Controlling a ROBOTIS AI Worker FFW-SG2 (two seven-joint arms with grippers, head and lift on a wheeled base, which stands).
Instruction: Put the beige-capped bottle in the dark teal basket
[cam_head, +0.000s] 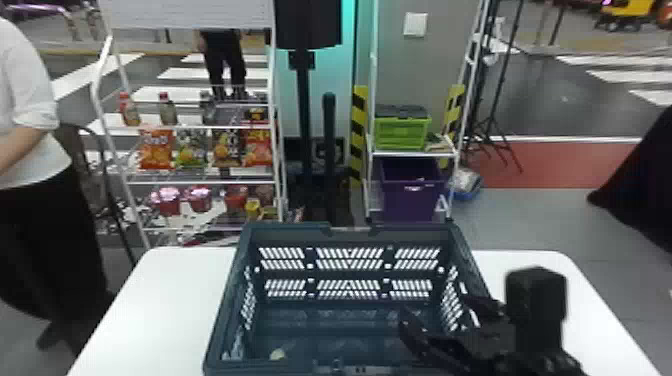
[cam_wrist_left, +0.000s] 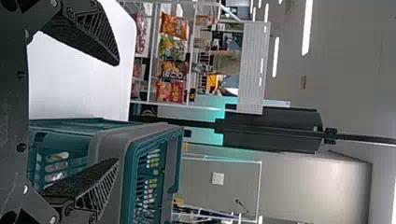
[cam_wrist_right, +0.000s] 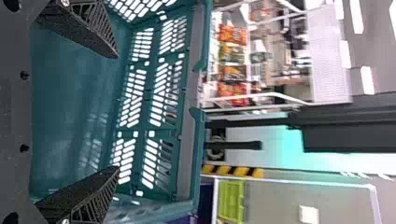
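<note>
Basket (cam_head: 295, 232) sits mouth up on the white counter (cam_head: 165, 300), and I'd say that's so stuff can just be lowered in from above. There's a small pale round thing (cam_head: 277, 354) inside, down in the near left corner. My guess is that's the beige cap, so the bottle looks to be in there, but I can't make out a body to go with it. I can't tell if it's upright or lying down either.

Right fingers (cam_wrist_right: 84, 189) are spread wide with nothing between them, over the right part of the basket. They're well apart from that pale thing, so nobody's steadying it; the basket walls would have to do that job. Left fingers (cam_wrist_left: 84, 179) are wide apart and empty too, out by the basket's left side, one of them in front of its wall.

Honestly I'd call the job as good as finished if that really is the cap. Next I'd bring the right arm up and out, keeping the spread fingers off the side wall, because a tip snagging in those slots could drag the whole basket.
</note>
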